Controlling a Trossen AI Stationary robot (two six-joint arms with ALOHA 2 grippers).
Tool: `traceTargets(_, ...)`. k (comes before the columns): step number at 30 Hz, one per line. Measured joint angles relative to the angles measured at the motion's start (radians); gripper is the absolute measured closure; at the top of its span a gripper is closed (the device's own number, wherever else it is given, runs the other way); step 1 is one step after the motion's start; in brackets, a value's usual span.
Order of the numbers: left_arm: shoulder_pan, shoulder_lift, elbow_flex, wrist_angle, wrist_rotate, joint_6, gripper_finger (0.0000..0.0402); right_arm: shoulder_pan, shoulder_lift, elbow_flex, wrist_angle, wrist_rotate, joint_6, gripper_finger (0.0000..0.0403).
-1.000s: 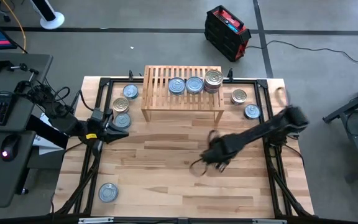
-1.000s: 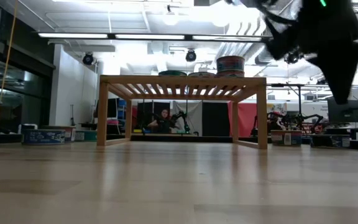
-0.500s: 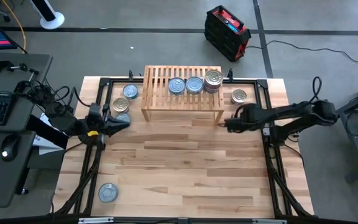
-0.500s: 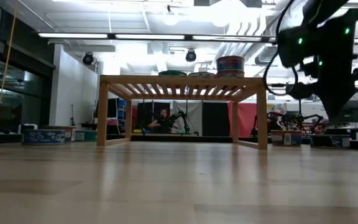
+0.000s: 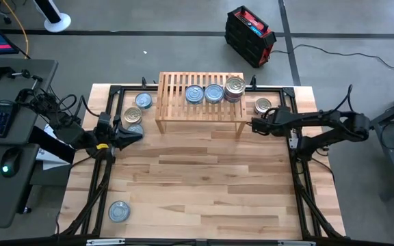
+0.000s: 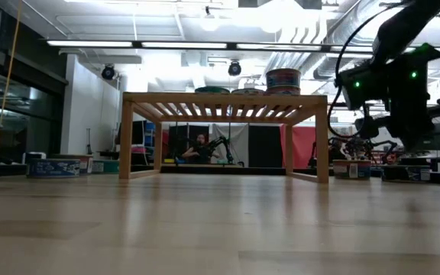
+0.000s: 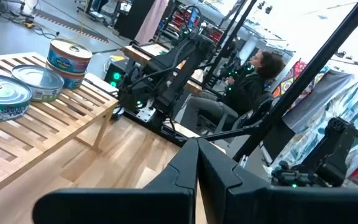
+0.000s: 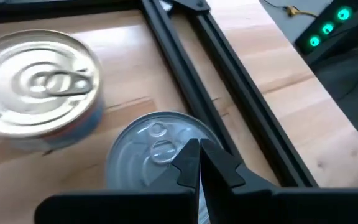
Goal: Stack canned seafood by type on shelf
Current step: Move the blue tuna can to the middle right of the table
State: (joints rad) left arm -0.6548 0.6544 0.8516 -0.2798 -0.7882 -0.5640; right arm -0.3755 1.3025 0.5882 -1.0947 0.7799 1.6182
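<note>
Tabletop point(image 5: 204, 191) is carrying the shelf point(image 5: 176, 109), with four tins on it. Right tool point(image 8: 199, 155), fingers pressed together, is hovering over a silvery tin point(image 8: 143, 144); descending like this risks knocking it aside.

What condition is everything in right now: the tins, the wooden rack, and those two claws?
shelf: upright, carrying four tins.
gold tin stack: two high, on the shelf.
silver tins: two lying flat, side by side on the shelf.
right gripper: shut, empty, above a silver-lidded tin.
left gripper: shut, empty, waiting by the left-side tins.
lone tin: flat on the tabletop's near corner.
</note>
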Motion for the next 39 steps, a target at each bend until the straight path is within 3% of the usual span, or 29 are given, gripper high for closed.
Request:
traceTargets(6,0.000,0.000,0.000,0.000,0.000,-0.020,0.0401,-0.046,0.000,-0.050,0.128,-0.056,-0.095,0.0403)
traceTargets(16,0.000,0.000,0.000,-0.007,-0.001,-0.011,0.0401,-0.004,0.000,-0.062,0.227,-0.169,-0.248,0.0403)
traceTargets(31,0.000,0.000,0.000,-0.068,-0.001,0.011,0.0401,0.228,-0.002,-0.038,0.178,-0.286,-0.142,0.0403)
traceTargets(39,0.000,0.000,0.000,-0.068,-0.001,0.053,0.0401,0.248,0.000,-0.008,0.117,-0.321,-0.142,0.0403)
